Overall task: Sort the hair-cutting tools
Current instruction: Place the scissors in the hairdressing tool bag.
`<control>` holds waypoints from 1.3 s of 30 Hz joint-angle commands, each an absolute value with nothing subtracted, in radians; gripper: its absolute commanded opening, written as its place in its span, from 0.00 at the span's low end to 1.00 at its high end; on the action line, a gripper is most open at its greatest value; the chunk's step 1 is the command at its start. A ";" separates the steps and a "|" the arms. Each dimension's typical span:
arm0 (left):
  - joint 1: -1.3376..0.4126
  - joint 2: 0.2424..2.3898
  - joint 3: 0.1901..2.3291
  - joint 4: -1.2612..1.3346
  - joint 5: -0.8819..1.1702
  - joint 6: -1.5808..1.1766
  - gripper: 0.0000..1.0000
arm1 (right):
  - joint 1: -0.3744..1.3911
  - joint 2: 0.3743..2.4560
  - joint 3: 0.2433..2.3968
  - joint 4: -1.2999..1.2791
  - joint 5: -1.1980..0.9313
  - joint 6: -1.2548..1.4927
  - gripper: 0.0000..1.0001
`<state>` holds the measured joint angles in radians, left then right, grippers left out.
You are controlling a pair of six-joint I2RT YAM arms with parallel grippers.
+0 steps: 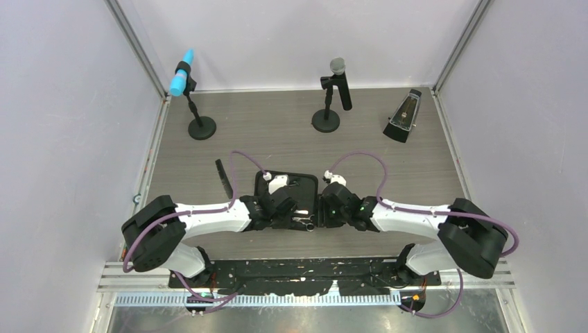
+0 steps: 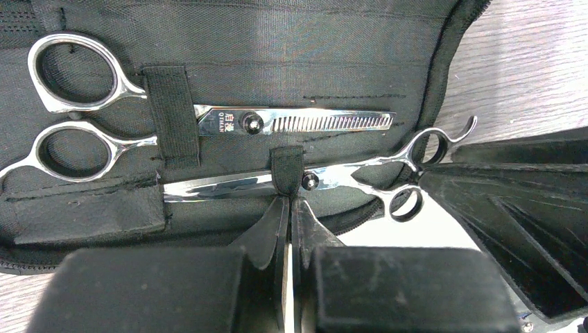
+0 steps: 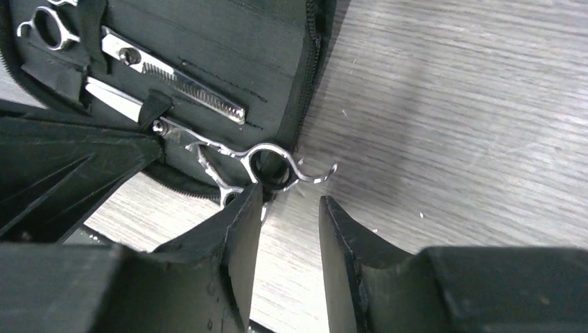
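I see a grey wood-grain tabletop [image 1: 388,166] stretching ahead of my left gripper [image 1: 303,220] to a plain pale-lilac back wall [image 1: 291,35]. Matching pale side walls [image 1: 62,139] stand well out to either side of it, with slanted aluminium corner posts [image 1: 135,45] between. The light is soft and even.

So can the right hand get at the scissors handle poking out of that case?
Probably yes. The right hand is open right at the plain scissors' finger rings, which overhang the zip case edge with nothing between. The left hand sits at the blade end, close but not blocking.
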<state>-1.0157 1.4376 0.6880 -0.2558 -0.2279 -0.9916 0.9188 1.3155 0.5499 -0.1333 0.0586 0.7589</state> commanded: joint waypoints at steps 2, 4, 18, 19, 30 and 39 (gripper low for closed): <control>-1.009 1.410 0.680 -0.181 -0.270 -0.988 0.00 | 0.928 1.397 0.611 -0.044 0.027 0.734 0.37; -1.012 1.412 0.684 -0.172 -0.269 -0.980 0.00 | 0.948 1.428 0.638 -0.047 0.025 0.720 0.32; -1.019 1.282 0.611 -0.037 -0.262 -0.871 0.00 | 1.003 1.451 0.623 0.113 -0.057 0.620 0.19; -1.020 1.271 0.600 -0.017 -0.248 -0.857 0.00 | 0.999 1.452 0.620 0.133 -0.078 0.608 0.19; -1.022 1.295 0.596 0.014 -0.179 -0.851 0.00 | 0.952 1.469 0.652 0.152 -0.076 0.548 0.19; -1.022 1.324 0.630 -0.060 -0.209 -0.870 0.00 | 0.945 1.274 0.619 -0.044 -0.005 0.525 0.32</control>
